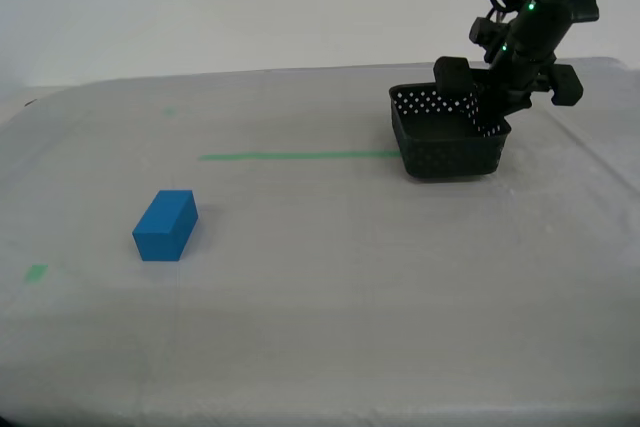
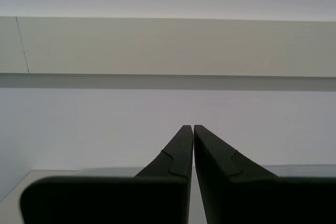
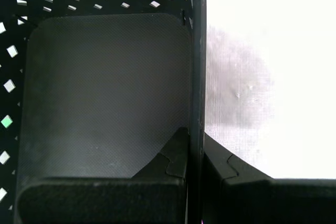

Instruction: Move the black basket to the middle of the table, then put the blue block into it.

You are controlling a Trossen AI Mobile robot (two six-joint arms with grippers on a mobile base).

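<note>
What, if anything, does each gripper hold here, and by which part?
My first gripper is shut on the black basket, pinching one side wall at its rim. My second gripper is shut and holds nothing.

Black basket (image 1: 447,142): small, square, rounded corners, walls w/ rows of square holes, upright, empty, on the table (image 1: 330,277) toward the exterior view's right, at the end of the green tape line. Blue block (image 1: 166,225): solid bright blue brick, smooth faces, lying flat on the whitish-grey cloth toward the exterior view's left, well apart from basket
</note>
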